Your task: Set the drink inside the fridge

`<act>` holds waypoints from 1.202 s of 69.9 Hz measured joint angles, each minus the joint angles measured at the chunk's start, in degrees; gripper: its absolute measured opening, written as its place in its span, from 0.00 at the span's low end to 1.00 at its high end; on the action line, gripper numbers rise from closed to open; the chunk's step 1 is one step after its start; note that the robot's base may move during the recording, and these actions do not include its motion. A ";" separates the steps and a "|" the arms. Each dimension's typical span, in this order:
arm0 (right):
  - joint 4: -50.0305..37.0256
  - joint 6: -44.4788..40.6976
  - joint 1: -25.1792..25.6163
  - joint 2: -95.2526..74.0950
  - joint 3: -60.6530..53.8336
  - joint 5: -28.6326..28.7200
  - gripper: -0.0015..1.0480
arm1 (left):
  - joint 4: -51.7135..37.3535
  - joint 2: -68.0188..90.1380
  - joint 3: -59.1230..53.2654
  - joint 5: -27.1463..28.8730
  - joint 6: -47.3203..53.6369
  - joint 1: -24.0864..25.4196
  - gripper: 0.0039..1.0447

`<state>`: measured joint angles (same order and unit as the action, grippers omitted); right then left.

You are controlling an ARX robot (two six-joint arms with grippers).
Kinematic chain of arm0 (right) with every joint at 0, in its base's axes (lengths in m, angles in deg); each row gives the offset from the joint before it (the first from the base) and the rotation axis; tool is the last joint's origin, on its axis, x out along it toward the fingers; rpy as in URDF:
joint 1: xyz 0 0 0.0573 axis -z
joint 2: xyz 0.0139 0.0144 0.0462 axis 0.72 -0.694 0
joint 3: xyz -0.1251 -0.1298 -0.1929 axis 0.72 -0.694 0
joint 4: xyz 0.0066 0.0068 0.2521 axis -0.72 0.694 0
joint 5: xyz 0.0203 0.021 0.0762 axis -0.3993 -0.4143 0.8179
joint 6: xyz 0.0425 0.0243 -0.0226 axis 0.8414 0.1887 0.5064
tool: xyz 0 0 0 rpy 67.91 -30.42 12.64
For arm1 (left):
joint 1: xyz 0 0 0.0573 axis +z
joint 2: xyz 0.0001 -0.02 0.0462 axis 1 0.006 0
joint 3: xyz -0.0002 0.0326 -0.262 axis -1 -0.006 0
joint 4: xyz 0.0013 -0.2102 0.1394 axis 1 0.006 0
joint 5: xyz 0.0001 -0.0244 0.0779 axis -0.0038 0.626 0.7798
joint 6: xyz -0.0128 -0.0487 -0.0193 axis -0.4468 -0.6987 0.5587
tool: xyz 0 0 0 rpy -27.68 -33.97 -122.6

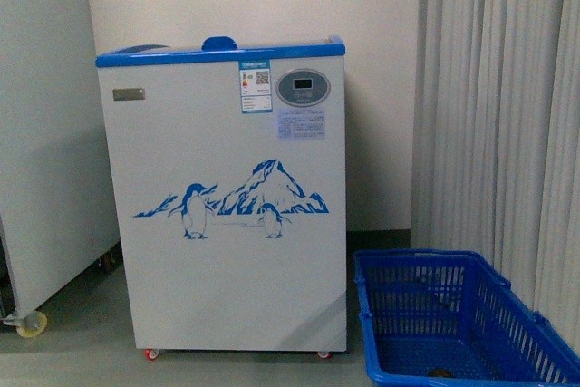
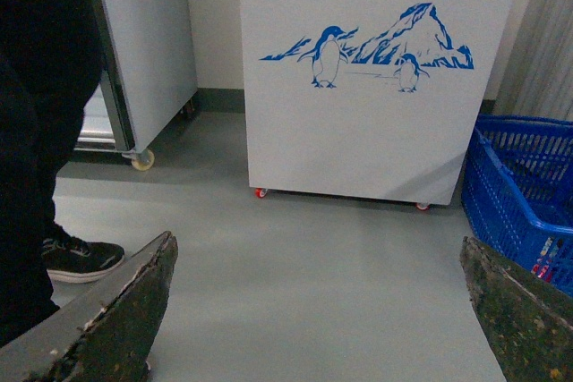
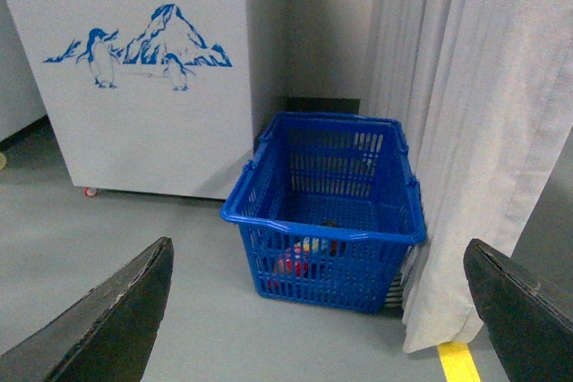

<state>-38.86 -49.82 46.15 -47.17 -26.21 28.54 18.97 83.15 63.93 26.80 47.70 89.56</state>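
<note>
Fridge (image 1: 222,197), front view: white chest body on the grey floor, blue rim along the top, oval grey display (image 1: 303,88) at upper right of the front, blue penguin-and-mountain picture (image 1: 237,201) at mid height. Plain white cabinet (image 1: 45,133) just to its left, on a caster. Blue basket (image 1: 453,269) on the floor to the right of it, beside a pale curtain (image 1: 498,88). Neither arm appears.

Left wrist view: left gripper (image 2: 317,241) with fingers (image 2: 125,319) spread wide, nothing between them but bare floor. Fridge front faces it, red casters underneath. A person's dark trouser leg and black shoe (image 2: 82,258) stand at the edge. Corner of the blue basket shows beside the fridge.

Right wrist view: right gripper (image 3: 318,243), its fingers (image 3: 107,328) likewise wide apart and holding nothing. Blue basket sits next to the fridge, against the curtain. Drink (image 3: 291,264) lies at the bottom of the basket, seen only as a red shape through the mesh; its details are too blurred to read. Yellow floor line (image 3: 458,362) near the curtain hem.
</note>
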 joint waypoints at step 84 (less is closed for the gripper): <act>0.00 0.00 0.00 0.02 0.00 0.00 0.93 | 0.00 0.00 0.00 0.02 0.00 0.00 0.92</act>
<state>-38.86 -49.82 46.15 -47.15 -26.21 28.54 18.97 83.15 63.93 26.82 47.70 89.56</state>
